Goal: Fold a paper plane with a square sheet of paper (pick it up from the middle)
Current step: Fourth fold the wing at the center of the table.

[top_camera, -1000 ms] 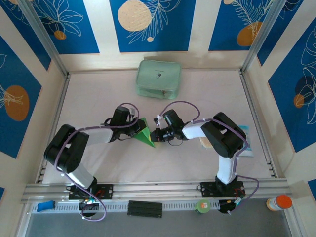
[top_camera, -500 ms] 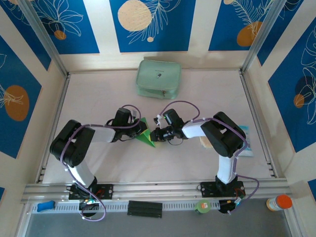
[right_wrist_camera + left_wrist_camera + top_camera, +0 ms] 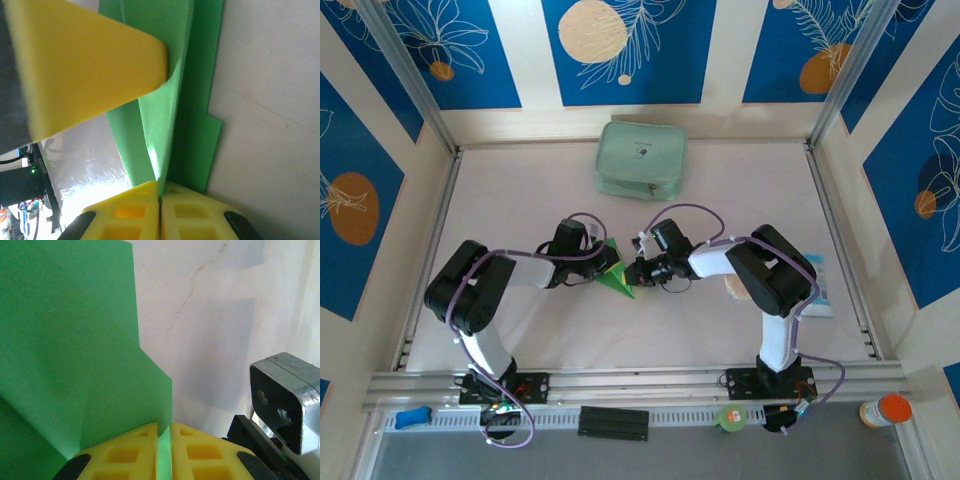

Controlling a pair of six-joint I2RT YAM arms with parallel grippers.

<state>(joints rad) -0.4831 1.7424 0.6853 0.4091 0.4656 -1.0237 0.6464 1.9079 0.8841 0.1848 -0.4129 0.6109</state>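
Green paper plane (image 3: 616,274) is near the middle of the table (image 3: 740,190), held from two sides. The left gripper (image 3: 599,266) has its yellow fingers (image 3: 125,452) clamped on the paper's edge. The right gripper (image 3: 633,272) has its fingers (image 3: 130,212) pressed together on a fold.

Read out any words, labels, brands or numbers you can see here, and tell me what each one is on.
No text here can be read.
Mint zip pouch: a small dark mark on its top, too small to read.
Green folded paper: plain, no print in the top or wrist views.
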